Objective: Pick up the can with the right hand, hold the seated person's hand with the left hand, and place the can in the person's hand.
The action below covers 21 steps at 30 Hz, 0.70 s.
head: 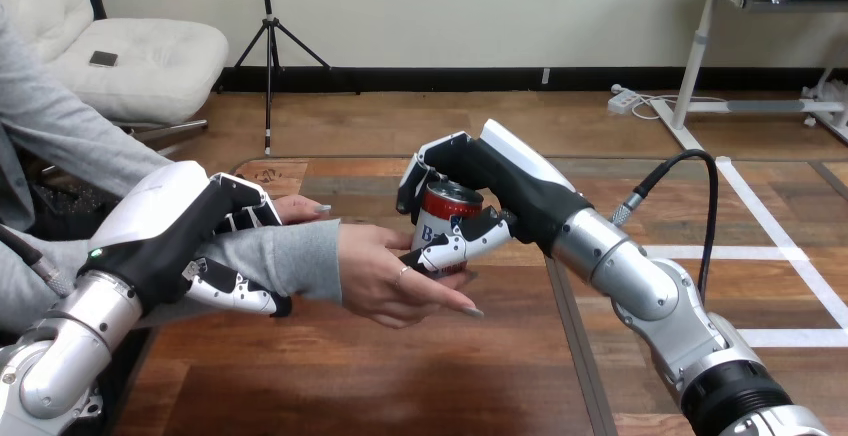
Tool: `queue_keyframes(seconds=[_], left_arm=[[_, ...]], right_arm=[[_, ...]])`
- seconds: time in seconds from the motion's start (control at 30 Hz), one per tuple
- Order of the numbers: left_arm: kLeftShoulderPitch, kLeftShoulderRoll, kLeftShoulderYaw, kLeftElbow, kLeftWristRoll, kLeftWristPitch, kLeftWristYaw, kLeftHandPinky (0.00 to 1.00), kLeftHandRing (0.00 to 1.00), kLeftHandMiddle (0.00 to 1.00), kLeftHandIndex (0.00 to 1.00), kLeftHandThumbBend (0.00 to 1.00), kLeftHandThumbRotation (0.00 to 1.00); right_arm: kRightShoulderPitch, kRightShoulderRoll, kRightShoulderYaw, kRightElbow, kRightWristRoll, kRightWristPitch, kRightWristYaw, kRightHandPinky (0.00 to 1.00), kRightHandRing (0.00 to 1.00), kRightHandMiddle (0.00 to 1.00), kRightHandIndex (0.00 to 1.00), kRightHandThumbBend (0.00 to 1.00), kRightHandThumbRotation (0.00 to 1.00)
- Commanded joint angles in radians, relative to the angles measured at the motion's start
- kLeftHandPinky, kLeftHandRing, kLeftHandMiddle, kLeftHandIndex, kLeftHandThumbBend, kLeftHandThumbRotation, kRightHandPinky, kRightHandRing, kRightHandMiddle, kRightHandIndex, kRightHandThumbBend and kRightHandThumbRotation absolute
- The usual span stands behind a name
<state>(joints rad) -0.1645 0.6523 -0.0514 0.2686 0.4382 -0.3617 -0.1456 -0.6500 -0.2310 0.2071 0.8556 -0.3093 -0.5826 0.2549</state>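
Observation:
A red and white can point(444, 218) stands upright in my right hand point(492, 196), whose fingers and thumb curl round it at the table's middle. The can's base is touched by the fingers of the person's hand point(388, 276), which lies palm down, reaching in from the left. My left hand point(190, 241) wraps the person's forearm in its grey sleeve point(285, 256), fingers over the top and thumb underneath.
The wooden table point(420, 386) stretches toward me below the hands, with a dark seam running down right of centre. My right arm point(660, 306) comes in from the bottom right, and the person's second hand point(300, 208) shows just behind my left hand.

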Motion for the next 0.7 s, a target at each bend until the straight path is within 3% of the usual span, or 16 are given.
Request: queue_keyframes(seconds=[0.0, 0.33, 0.43, 0.67], left_arm=[[-0.052, 0.001, 0.028, -0.035, -0.009, -0.003, 0.030, 0.26, 0.30, 0.38, 0.44, 0.80, 0.00], [-0.051, 0.001, 0.028, -0.036, -0.010, -0.004, 0.028, 0.25, 0.30, 0.37, 0.44, 0.80, 0.00], [-0.051, 0.002, 0.028, -0.035, -0.004, -0.009, 0.035, 0.26, 0.31, 0.38, 0.44, 0.80, 0.00], [-0.050, 0.001, 0.028, -0.030, -0.005, -0.012, 0.038, 0.24, 0.29, 0.37, 0.44, 0.80, 0.00]], right_arm=[[-0.037, 0.016, -0.005, -0.073, 0.029, 0.034, 0.016, 0.38, 0.44, 0.47, 0.50, 0.87, 0.09], [-0.017, 0.012, -0.011, -0.136, 0.036, 0.108, 0.050, 0.45, 0.51, 0.54, 0.56, 0.84, 0.43], [-0.013, 0.010, -0.012, -0.145, 0.036, 0.116, 0.057, 0.47, 0.53, 0.56, 0.58, 0.85, 0.55], [-0.010, 0.010, -0.016, -0.146, 0.047, 0.118, 0.070, 0.47, 0.53, 0.56, 0.59, 0.88, 0.71]])
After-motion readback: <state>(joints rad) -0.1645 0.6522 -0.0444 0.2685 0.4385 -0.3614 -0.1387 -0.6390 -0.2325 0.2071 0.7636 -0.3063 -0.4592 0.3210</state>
